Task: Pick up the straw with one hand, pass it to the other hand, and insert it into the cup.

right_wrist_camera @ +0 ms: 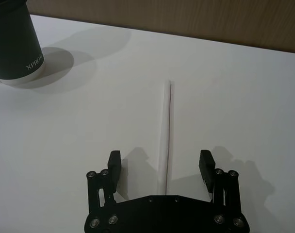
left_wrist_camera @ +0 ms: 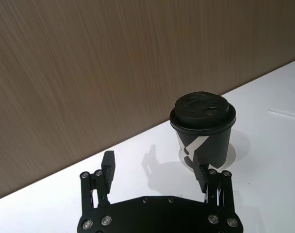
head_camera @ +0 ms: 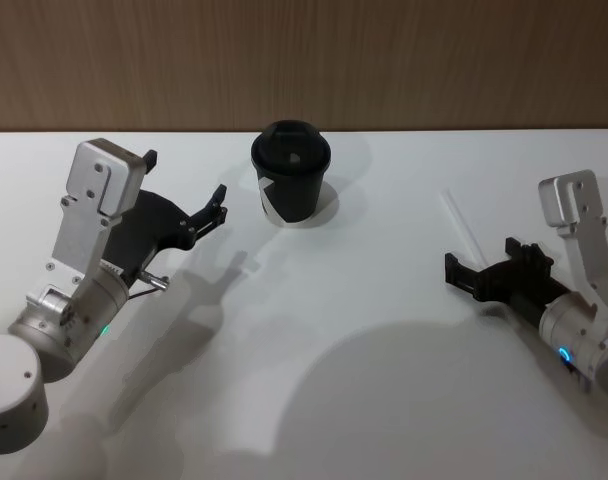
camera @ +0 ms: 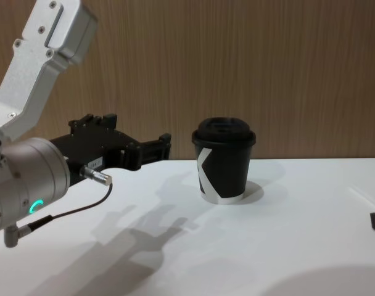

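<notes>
On the white surface (head_camera: 364,380), the left pincer (head_camera: 184,178) is held spread just left of the upright cup (head_camera: 290,185). The right pincer (head_camera: 479,262) is held spread, with the near end of the straw (right_wrist_camera: 165,131) seen between its fingers. The straw is laid flat, well right of the cup.

- One cup (head_camera: 291,185), black, bearing one lid (head_camera: 291,148) and one white angular mark (camera: 204,161).
- One straw (right_wrist_camera: 165,141), white.
- Two tools: the left tool (left_wrist_camera: 155,167) and the right tool (right_wrist_camera: 160,160).
- Fingers (right_wrist_camera: 114,162): two on each tool, four in all, each pair set wide apart.
- Two lit rings, one per arm: a green ring (camera: 34,206) on the left and a blue ring (head_camera: 565,352) on the right.
- One cable (camera: 70,213), thin and black, on the left arm.
- One worktop (head_camera: 364,330), white.
- One wood wall (head_camera: 384,60) behind it.
</notes>
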